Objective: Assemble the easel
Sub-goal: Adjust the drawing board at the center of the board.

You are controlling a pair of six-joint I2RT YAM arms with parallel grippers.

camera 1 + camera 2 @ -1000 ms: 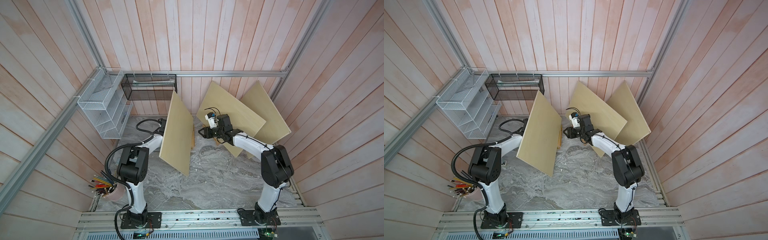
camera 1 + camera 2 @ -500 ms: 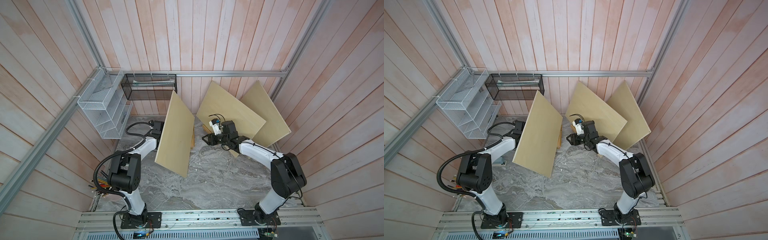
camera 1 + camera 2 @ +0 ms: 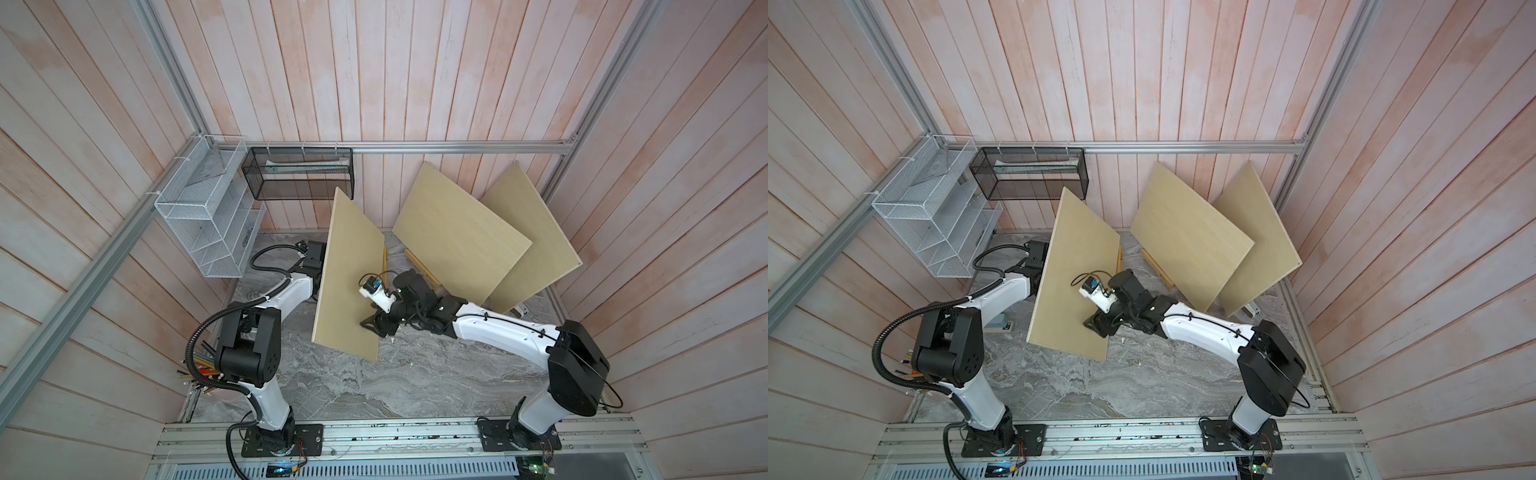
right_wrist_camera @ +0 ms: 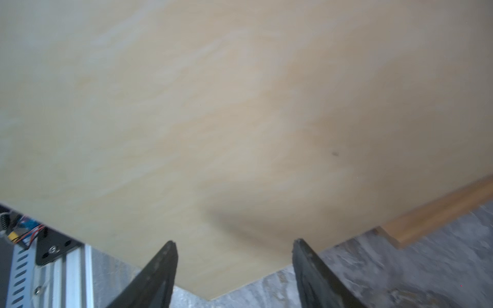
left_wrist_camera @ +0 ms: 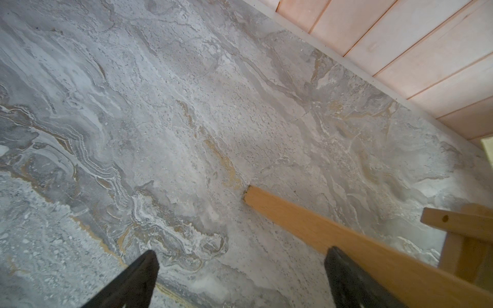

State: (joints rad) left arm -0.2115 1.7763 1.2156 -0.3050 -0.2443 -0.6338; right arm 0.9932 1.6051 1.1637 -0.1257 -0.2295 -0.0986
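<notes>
A pale plywood board (image 3: 349,282) (image 3: 1073,278) stands tilted in the middle of the marble table. Wooden easel strips (image 3: 385,259) peek out behind its far right edge. My right gripper (image 3: 376,326) (image 3: 1096,326) is open in front of the board's lower right part; in the right wrist view the board (image 4: 240,120) fills the space beyond the gripper (image 4: 234,248), with a wooden ledge (image 4: 440,210) along its edge. My left gripper (image 5: 240,266) is open behind the board, hidden in both top views, beside an easel leg (image 5: 306,221) and frame (image 5: 466,229).
Two more boards (image 3: 461,245) (image 3: 536,237) lean on the back wall, with another wooden frame (image 3: 422,266) at their foot. A white wire rack (image 3: 208,224) hangs left, a black mesh basket (image 3: 299,172) at the back. A pencil cup (image 3: 203,370) stands front left.
My right arm has swung from the board's far right edge forward across its face, and its jaws have opened wider. The left arm shifted a little behind the board.
</notes>
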